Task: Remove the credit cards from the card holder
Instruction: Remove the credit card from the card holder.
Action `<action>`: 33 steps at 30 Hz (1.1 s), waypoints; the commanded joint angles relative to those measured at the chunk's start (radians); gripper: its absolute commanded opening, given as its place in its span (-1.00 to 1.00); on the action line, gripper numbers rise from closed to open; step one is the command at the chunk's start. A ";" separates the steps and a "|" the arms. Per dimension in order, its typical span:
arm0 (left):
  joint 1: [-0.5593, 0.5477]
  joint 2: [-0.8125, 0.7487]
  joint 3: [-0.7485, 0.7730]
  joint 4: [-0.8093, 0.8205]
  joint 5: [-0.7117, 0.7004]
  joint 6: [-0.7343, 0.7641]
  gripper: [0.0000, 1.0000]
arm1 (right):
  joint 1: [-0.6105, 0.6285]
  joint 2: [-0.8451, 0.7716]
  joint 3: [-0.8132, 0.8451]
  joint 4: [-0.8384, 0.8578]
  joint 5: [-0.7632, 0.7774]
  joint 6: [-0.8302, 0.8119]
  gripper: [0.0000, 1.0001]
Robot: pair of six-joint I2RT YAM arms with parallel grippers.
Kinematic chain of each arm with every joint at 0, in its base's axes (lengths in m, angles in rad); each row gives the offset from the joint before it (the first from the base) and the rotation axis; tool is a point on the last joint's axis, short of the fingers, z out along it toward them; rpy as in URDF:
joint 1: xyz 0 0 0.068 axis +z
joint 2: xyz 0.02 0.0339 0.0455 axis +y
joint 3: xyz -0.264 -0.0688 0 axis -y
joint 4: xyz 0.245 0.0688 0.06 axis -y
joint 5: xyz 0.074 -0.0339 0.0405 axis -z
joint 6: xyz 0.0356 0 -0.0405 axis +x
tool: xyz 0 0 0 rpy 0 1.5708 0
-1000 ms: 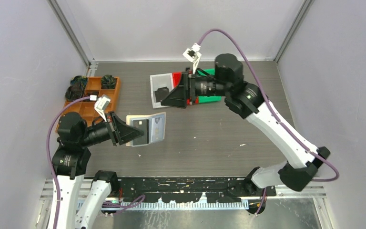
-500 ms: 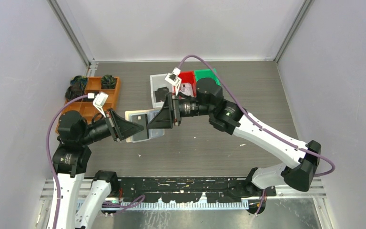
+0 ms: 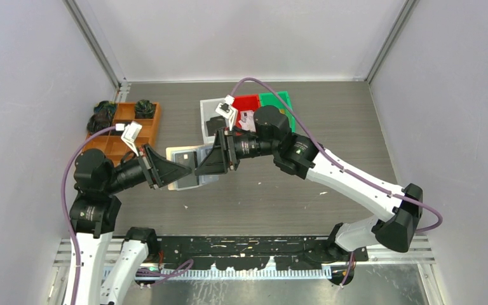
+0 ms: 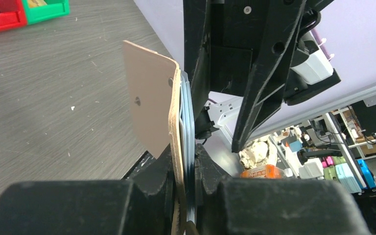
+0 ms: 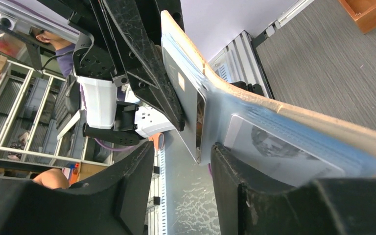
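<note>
The tan card holder (image 3: 183,156) is held up off the table, open, edge-on in the left wrist view (image 4: 152,105). My left gripper (image 3: 189,170) is shut on its near edge (image 4: 186,152), clamping the tan cover and the clear sleeves. Pale credit cards (image 5: 274,147) sit inside the clear sleeves. My right gripper (image 3: 198,168) faces the left one, open (image 5: 182,147). The holder's free corner (image 5: 198,156) hangs just above the gap between its jaws, close to the right finger (image 5: 245,196). No card is in that gripper.
A white bin (image 3: 208,109) holding a black item, a red bin (image 3: 249,101) and a green bin (image 3: 277,98) stand at the back. A wooden tray (image 3: 127,130) with dark objects is at the back left. The bins show in the left wrist view (image 4: 10,17).
My right arm has swung from the bins at the back down and left to the held holder. My left gripper has kept its grip and barely moved.
</note>
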 commanded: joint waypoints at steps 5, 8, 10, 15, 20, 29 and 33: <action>0.000 -0.020 0.010 0.164 0.084 -0.110 -1.00 | 0.011 0.030 0.013 0.105 -0.017 0.034 -0.07; 0.000 -0.021 0.001 0.173 0.095 -0.132 -1.00 | 0.012 0.042 0.009 0.159 -0.028 0.069 -0.16; 0.001 -0.028 -0.008 0.180 0.093 -0.141 -0.99 | 0.014 0.045 0.005 0.189 -0.033 0.087 -0.24; 0.000 -0.041 -0.016 0.189 0.083 -0.149 -0.90 | 0.016 0.063 0.007 0.218 -0.040 0.115 -0.49; 0.000 -0.043 -0.016 0.205 0.095 -0.166 -0.69 | 0.016 0.073 0.005 0.217 -0.035 0.136 -0.66; 0.000 -0.054 -0.017 0.107 -0.027 -0.085 -0.47 | 0.021 0.063 0.002 0.189 -0.006 0.121 -0.59; 0.000 -0.058 -0.011 0.058 -0.086 -0.046 -0.47 | 0.026 0.067 0.002 0.193 -0.001 0.119 -0.77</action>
